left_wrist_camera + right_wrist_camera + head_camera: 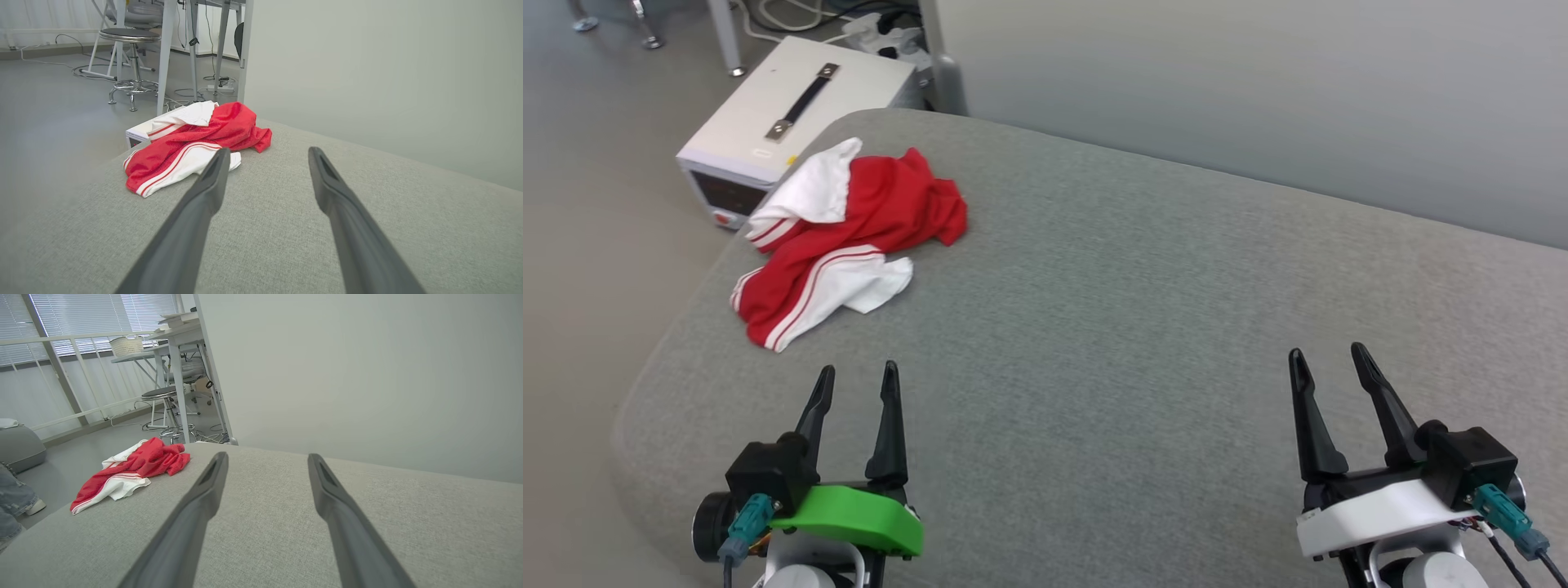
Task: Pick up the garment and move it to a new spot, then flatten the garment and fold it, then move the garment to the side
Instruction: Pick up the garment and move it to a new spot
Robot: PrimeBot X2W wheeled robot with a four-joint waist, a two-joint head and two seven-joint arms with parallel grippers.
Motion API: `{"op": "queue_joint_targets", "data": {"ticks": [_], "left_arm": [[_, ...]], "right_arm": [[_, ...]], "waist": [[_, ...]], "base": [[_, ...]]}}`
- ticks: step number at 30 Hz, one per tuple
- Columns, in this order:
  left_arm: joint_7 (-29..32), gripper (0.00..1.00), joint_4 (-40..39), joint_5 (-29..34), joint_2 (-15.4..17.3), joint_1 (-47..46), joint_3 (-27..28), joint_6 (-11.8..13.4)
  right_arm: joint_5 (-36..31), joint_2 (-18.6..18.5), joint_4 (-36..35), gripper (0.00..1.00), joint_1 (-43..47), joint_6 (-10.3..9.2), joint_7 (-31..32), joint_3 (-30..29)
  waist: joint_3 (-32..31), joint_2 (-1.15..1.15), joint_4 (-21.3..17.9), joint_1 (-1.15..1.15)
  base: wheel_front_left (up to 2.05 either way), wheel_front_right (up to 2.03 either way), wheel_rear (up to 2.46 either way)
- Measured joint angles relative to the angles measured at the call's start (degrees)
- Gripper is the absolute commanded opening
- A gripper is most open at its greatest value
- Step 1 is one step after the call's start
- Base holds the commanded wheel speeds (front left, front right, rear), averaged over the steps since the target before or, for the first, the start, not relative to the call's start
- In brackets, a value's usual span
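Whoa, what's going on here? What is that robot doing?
A robot with two arms is about to tidy a red and white shirt. The shirt lies crumpled near the far left corner of a grey padded surface, with a white box on the floor behind it. The left gripper and the right gripper are both open and hold nothing. The left one is nearer the shirt, but neither touches it, so no picking up or folding has begun.

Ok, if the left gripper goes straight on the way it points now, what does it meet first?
Probably the garment: its near white sleeve lies just ahead of the open left gripper, toward its outer finger. The inner finger's line may pass over bare grey cushion. Height is hard to judge.
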Motion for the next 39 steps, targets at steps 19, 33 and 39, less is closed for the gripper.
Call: {"op": "queue_joint_targets", "data": {"ticks": [19, 33, 39], "left_arm": [[0.0, 1.0, -0.08, 0.25, 0.0, 0.24, 0.52, -0.01], [0.0, 1.0, 2.88, 0.75, -0.02, -0.83, 2.42, 0.05], [-0.01, 1.0, 9.07, 0.56, 1.62, -10.72, 6.24, -1.74]], "right_arm": [[0.09, -0.01, 0.57, 1.0, 0.04, 0.0, 0.0, 2.01], [-1.88, -1.34, -0.07, 1.0, -0.08, 0.0, 0.0, 2.8], [-2.67, -3.77, -2.49, 1.0, -2.27, 0.0, 0.0, 2.47]], "waist": [[-1.48, 0.0, 5.97, 0.0], [2.29, 0.0, 4.59, 0.0], [6.81, 0.0, 2.87, 0.0]], "base": [[0.0, 0.0, 0.0], [0.0, 0.0, 0.0], [0.0, 0.0, 0.0]]}}
